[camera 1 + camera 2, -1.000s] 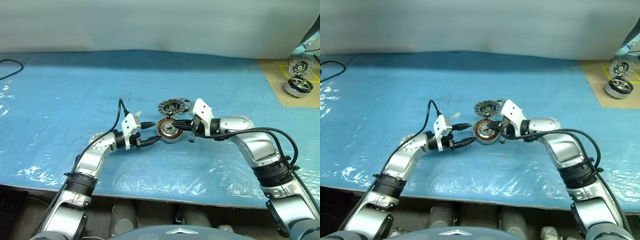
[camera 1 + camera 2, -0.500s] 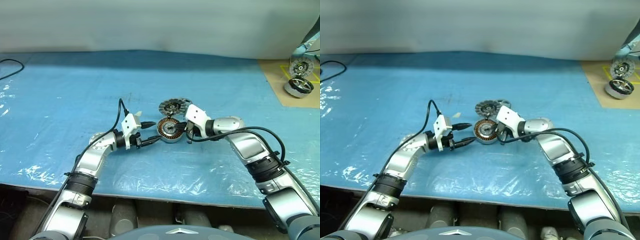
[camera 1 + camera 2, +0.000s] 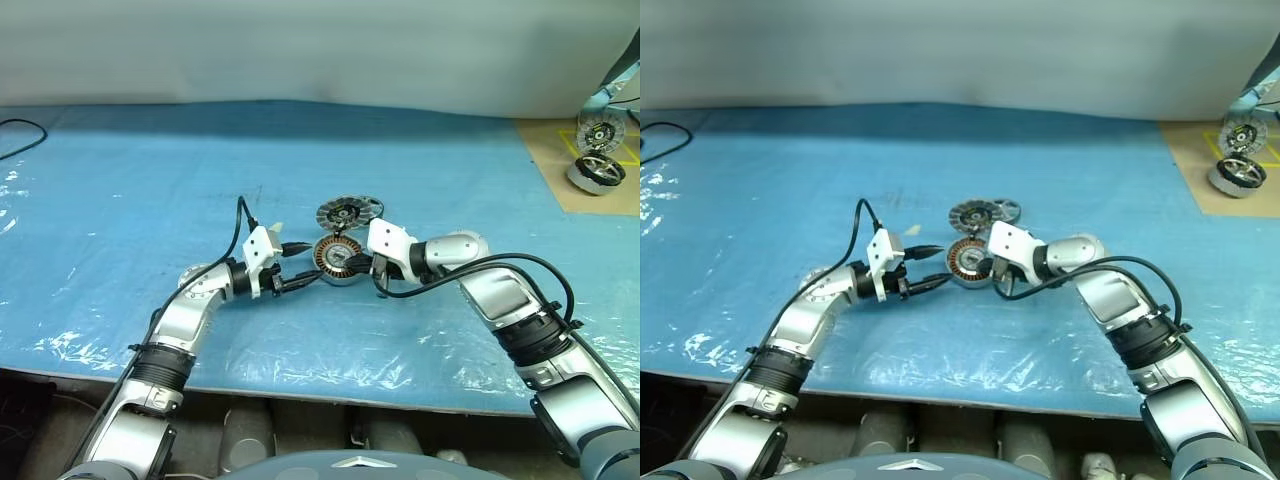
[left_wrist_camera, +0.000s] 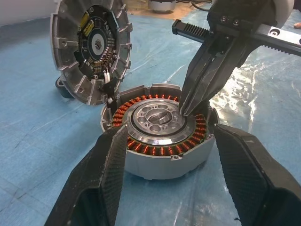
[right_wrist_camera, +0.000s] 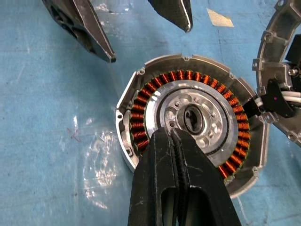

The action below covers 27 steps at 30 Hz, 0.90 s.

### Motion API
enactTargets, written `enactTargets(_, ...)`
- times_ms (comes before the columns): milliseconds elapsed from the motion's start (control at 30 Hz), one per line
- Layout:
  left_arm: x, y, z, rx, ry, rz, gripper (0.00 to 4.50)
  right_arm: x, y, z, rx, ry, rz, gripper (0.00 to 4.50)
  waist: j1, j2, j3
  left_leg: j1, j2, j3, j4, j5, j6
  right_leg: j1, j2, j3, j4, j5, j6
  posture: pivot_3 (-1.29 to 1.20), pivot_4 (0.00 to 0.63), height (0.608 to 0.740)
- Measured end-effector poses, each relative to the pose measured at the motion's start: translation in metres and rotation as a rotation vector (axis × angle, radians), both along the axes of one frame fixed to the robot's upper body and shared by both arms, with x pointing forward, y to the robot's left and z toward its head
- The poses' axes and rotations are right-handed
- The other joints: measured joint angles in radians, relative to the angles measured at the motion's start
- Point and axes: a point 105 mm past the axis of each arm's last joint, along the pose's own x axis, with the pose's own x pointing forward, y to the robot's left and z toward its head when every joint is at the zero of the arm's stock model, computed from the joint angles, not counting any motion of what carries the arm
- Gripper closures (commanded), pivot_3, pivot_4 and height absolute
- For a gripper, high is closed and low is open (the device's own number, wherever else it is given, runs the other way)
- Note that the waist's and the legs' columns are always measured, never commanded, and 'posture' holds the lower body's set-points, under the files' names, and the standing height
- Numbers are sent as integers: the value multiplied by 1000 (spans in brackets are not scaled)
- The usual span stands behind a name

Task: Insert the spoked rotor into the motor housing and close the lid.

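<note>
The motor housing (image 3: 338,260) lies on the blue sheet, its ring of copper windings (image 5: 141,122) showing. Inside that ring sits the flat silver hub. The round lid (image 4: 91,47) stands tilted open at the housing's far side, joined to it by wires. My right gripper (image 5: 171,134) is shut, and its tips are at the hub; it comes in from the right (image 3: 352,263). My left gripper (image 3: 305,266) is open just left of the housing, its fingers pointing at it, not touching.
A brown board (image 3: 560,180) at the far right carries larger wheel-like motors (image 3: 597,170). A black cable (image 3: 15,135) lies at the far left. The blue plastic sheet (image 3: 150,170) covers the table up to its front edge.
My right gripper has sunk, rolled and tipped further down, bringing its shut tips onto the middle of the housing. The left gripper, housing and lid have stayed put.
</note>
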Motion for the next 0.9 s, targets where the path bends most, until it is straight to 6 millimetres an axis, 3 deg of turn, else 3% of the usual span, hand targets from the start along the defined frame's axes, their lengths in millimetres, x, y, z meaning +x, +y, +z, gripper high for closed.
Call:
enactTargets(433,0,3,5,14,-7,16,1477,6,23,13,115,72,-4,4475,1,0,0,0,0,0,0,0,0,0,0,0,0,0,0,0,150,740)
enactTargets(567,-1,3,4,15,1,18,1477,9,28,29,201,86,-4,4475,0,0,0,0,0,0,0,0,0,0,0,0,0,0,0,0,150,740)
enactTargets(700,-1,3,3,15,4,19,1477,18,22,40,185,-3,-8,4475,0,0,0,0,0,0,0,0,-1,0,0,0,0,0,0,0,150,740)
enactTargets(800,-1,4,3,16,5,19,1477,22,9,38,129,-39,-3,3907,1,0,0,-1,0,0,0,0,-1,0,0,0,0,0,0,0,150,740)
enactTargets(900,-1,3,3,15,4,19,1477,23,5,30,68,-66,21,2939,0,0,0,0,0,0,0,0,-1,0,0,0,0,0,0,0,150,740)
